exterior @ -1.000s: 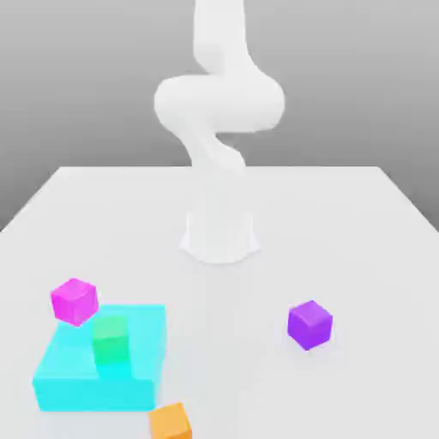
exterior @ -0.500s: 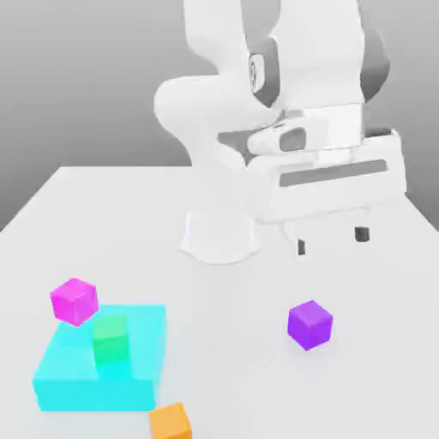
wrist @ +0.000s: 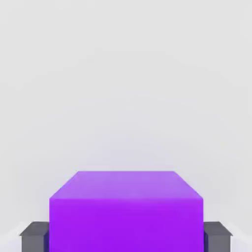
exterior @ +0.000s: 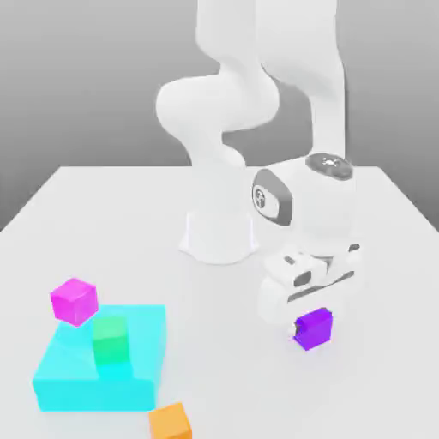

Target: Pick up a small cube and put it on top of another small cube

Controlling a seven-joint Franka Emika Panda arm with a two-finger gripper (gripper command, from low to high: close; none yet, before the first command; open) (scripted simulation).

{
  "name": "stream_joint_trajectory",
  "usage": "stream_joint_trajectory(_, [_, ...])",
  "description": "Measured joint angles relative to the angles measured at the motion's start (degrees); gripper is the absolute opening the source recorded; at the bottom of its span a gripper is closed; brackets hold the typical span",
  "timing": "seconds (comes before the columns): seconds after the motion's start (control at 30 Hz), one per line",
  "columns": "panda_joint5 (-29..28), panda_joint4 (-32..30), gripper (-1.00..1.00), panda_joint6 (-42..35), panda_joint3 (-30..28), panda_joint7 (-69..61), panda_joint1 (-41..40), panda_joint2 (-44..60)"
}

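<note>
We record a plain white worktop (exterior: 103, 223) under a grey backdrop, with the white arm's base standing at the centre rear. The end effector (exterior: 310, 319) is lowered to the worktop on the exterior view's right, and its two dark fingers (wrist: 34, 235) are pressed against opposite sides of the small matte violet-purple cube (exterior: 313, 327), pinching it. In the hand view that cube (wrist: 126, 211) sits squarely between the fingers, and it appears to rest on the surface.

On the exterior view's left we note a large flat cyan block (exterior: 101, 370) carrying a small plain green cube (exterior: 111, 339) on its top face. A small magenta cube (exterior: 74, 300) sits at the block's rear corner, and a small orange cube (exterior: 170, 422) lies just in front of the block.

Against the earlier frames: one second ago the end effector was out of sight, half a second ago it hung spread above the violet-purple cube, and it has since descended and closed on it. The cubes and block have not shifted.
</note>
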Motion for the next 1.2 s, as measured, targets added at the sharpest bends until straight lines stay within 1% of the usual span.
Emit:
stream_joint_trajectory(0.1, [-0.18,0.01,-1.0,0.05,-0.14,0.12,0.07,0.06])
stream_joint_trajectory(0.23, [3.36,-1.19,-1.0,-5.71,2.96,-2.62,-2.17,-6.91])
stream_joint_trajectory(0.37, [7.0,-2.53,-1.0,-12.43,3.59,-5.1,-1.83,-14.96])
stream_joint_trajectory(0.57, [6.14,2.64,-1.0,-21.09,-2.64,-5.5,-9.98,-18.5])
stream_joint_trajectory(0.97, [2.21,15.26,-1.0,-37.99,-18.22,-5.06,-26.92,-23.09])
stream_joint_trajectory(1.03, [3.07,15.6,-1.0,-36.21,-19.41,-5.85,-27.74,-20.91])
stream_joint_trajectory(1.13, [5.65,14.73,-1.0,-29.96,-20.14,-7.8,-27.39,-15.3])
stream_joint_trajectory(1.17, [6.21,14.52,1.0,-28.63,-20.21,-8.19,-27.3,-14.13])
stream_joint_trajectory(1.2, [6.21,14.52,1.0,-28.63,-20.21,-8.19,-27.27,-14.13])
